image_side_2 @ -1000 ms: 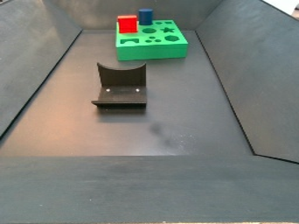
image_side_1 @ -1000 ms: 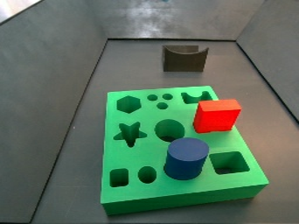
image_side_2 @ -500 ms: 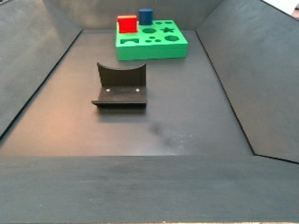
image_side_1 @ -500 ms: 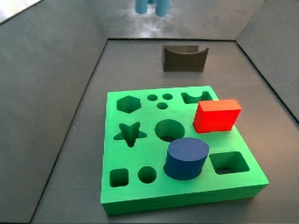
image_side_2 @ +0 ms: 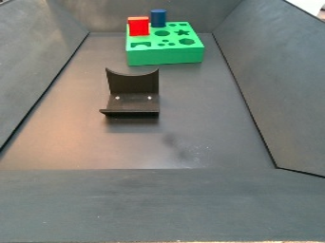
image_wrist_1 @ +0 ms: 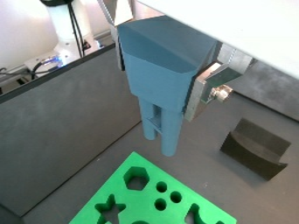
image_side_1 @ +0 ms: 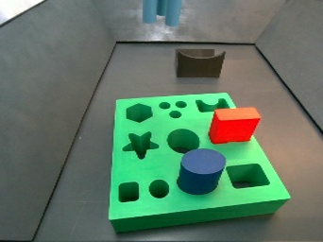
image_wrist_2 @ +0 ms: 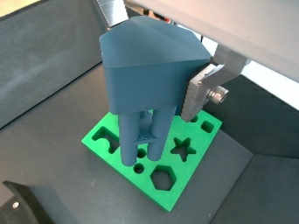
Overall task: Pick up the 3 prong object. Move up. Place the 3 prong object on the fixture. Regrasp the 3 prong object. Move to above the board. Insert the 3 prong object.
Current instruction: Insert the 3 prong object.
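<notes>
The 3 prong object [image_wrist_1: 158, 79] is a slate-blue piece with a wedge-shaped body and prongs hanging down. My gripper [image_wrist_1: 159, 86] is shut on its body, and one silver finger [image_wrist_2: 198, 92] shows pressed against its side. The object [image_wrist_2: 142, 83] hangs in the air above the green board [image_wrist_2: 163, 171]. In a side view only its prong tips [image_side_1: 161, 9] show, at the upper edge, beyond the board [image_side_1: 151, 203]. The dark fixture [image_side_1: 198, 62] stands bare on the floor, apart from the board, as in another side view [image_side_2: 129, 95].
On the board stand a red cube [image_side_1: 236, 124] and a dark blue cylinder [image_side_1: 201, 171]; star, hexagon and round cut-outs lie around them. Sloping grey walls [image_side_2: 38, 85] enclose the dark floor. The board [image_side_2: 165, 46] sits at the far end of the bin in that side view.
The blue prong tips have come into a side view from its upper edge and hang slightly lower now. Board, cube, cylinder and fixture have not moved.
</notes>
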You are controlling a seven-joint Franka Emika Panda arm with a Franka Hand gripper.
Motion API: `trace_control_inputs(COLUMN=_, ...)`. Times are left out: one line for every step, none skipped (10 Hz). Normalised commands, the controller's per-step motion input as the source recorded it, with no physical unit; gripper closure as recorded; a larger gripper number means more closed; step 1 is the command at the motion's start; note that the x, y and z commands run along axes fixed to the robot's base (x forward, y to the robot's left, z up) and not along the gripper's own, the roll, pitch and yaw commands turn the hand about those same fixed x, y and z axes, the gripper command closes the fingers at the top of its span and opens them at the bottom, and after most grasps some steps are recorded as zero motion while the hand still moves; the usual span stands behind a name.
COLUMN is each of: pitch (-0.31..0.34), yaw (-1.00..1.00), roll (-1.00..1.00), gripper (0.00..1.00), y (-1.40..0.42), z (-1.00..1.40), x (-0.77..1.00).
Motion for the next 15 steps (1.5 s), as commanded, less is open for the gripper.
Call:
trace_control_inputs(pitch=0.0, yaw=0.0, roll=0.0, gripper=1.0, y=0.0, z=-0.02, x=0.0)
trace_control_inputs(pitch=0.0, yaw=0.0, roll=-0.1, gripper=1.0, y=0.03, z=-0.17, x=0.0)
trace_control_inputs(pitch=-0.013, yaw=0.0, roll=-0.19, gripper=1.0, y=0.12, z=-0.3, x=0.0)
trace_control_inputs(pitch=-0.02, yaw=0.0, roll=-0.26, gripper=1.0, y=0.17, z=-0.33, x=0.03)
trace_control_inputs(pitch=-0.031, yaw=-0.07, roll=-0.29, gripper=1.0, y=0.17, z=-0.35, x=0.06)
trace_control_inputs(pitch=-0.047, yaw=-0.17, roll=-0.29, gripper=1.0, y=0.15, z=-0.29, x=0.09)
trace_control_inputs(pitch=-0.064, yaw=-0.32, roll=-0.3, gripper=1.0, y=0.12, z=-0.21, x=0.11)
trace_control_inputs(pitch=-0.067, yaw=-0.51, roll=-0.26, gripper=1.0, y=0.08, z=-0.16, x=0.15)
trace_control_inputs(pitch=-0.059, yaw=-0.65, roll=-0.23, gripper=1.0, y=0.06, z=-0.12, x=0.17)
trace_control_inputs(pitch=-0.077, yaw=-0.74, roll=-0.23, gripper=1.0, y=0.03, z=-0.09, x=0.13)
trace_control_inputs(pitch=-0.079, yaw=-0.75, roll=-0.23, gripper=1.0, y=0.03, z=-0.06, x=0.14)
trace_control_inputs(pitch=-0.084, yaw=-0.75, roll=-0.25, gripper=1.0, y=0.02, z=-0.05, x=0.18)
trace_control_inputs(pitch=-0.099, yaw=-0.8, roll=-0.24, gripper=1.0, y=0.0, z=-0.07, x=0.17)
trace_control_inputs(pitch=-0.094, yaw=-0.83, roll=-0.22, gripper=1.0, y=0.0, z=-0.07, x=0.16)
trace_control_inputs(pitch=-0.089, yaw=-0.88, roll=-0.18, gripper=1.0, y=0.0, z=-0.1, x=0.15)
